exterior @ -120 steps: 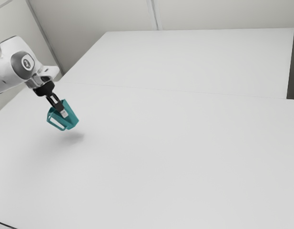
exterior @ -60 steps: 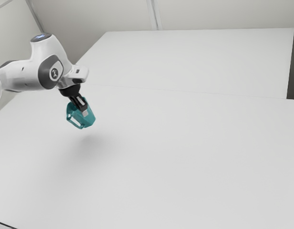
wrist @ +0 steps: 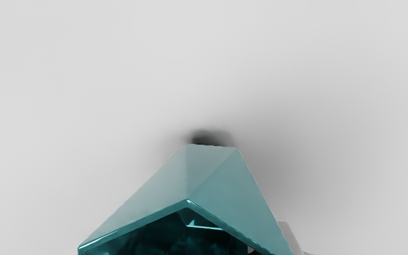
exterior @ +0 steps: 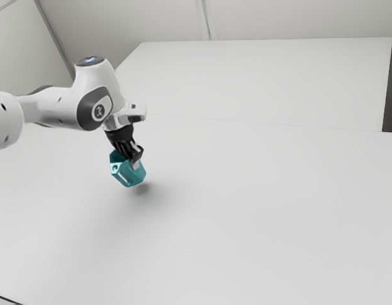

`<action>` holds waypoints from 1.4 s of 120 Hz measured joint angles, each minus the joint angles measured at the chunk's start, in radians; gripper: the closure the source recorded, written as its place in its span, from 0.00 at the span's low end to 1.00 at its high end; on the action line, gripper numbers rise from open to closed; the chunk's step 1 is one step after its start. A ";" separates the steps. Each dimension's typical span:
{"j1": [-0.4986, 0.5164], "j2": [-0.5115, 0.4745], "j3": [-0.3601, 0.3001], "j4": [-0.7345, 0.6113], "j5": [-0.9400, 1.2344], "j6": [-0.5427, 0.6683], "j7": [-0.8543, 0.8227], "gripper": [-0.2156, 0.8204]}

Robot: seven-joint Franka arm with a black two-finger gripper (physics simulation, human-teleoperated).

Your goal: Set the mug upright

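The teal faceted mug [exterior: 128, 174] hangs tilted just above the table, held by my gripper [exterior: 134, 159], whose fingers grip its wall. Its mouth faces up toward the hand and the exterior view's left, and its base points down toward the exterior view's right. In the wrist view the mug [wrist: 221, 180] shows its outer facets and dark open inside, with a grey fingertip [wrist: 290, 237] beside its wall. The other finger is hidden by the mug there.
The white table [exterior: 246, 210] spreads around and beneath the mug, with the mug's shadow close under its base. A dark cable [exterior: 6, 298] lies at the exterior view's lower left corner. Pale walls stand behind the table.
My hand has carried the mug toward the exterior view's right and, lately, lower. The hand has turned, so the mug's handle faces more toward the camera, and its shadow is now closer to its base.
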 joint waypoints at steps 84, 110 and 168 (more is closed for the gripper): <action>-0.010 0.044 -0.019 -0.057 0.032 0.036 -0.201 0.97; -0.010 0.056 -0.020 -0.057 0.032 0.042 -0.236 0.89; -0.008 -0.040 -0.045 -0.011 0.026 -0.009 -0.288 0.28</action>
